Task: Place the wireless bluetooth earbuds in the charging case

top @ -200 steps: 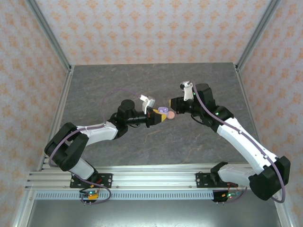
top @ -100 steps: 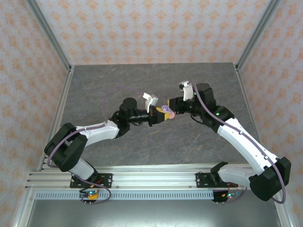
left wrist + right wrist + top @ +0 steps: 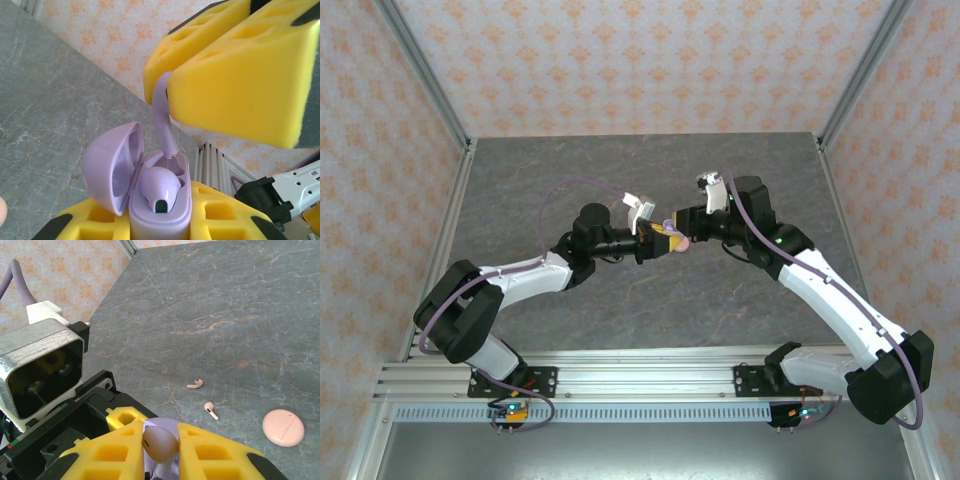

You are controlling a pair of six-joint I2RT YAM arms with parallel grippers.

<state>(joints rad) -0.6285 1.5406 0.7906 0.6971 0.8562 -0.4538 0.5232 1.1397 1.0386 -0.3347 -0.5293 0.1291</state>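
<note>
One lilac bud [image 3: 159,189] sits in the open lilac case [image 3: 160,222], which the left jaws clamp above the middle of the bench [image 3: 240,300]. The right jaws pinch the second lilac bud [image 3: 164,112] by its head, with its stem tip at the case's free socket. A pink bud [image 3: 195,384], the other pink bud [image 3: 211,410] and a shut pink case [image 3: 283,427] lie apart on the bench, well away from its edges.

In the left wrist view, the head of a lilac earbud [image 3: 163,110] is buried between the yellow foam fingers [image 3: 240,85] of the right gripper [image 3: 167,82], only its stem showing. The open lilac charging case [image 3: 160,222], clamped in the left gripper [image 3: 160,232], runs off the bottom edge. From above, case and earbud are too small to tell apart.
</note>
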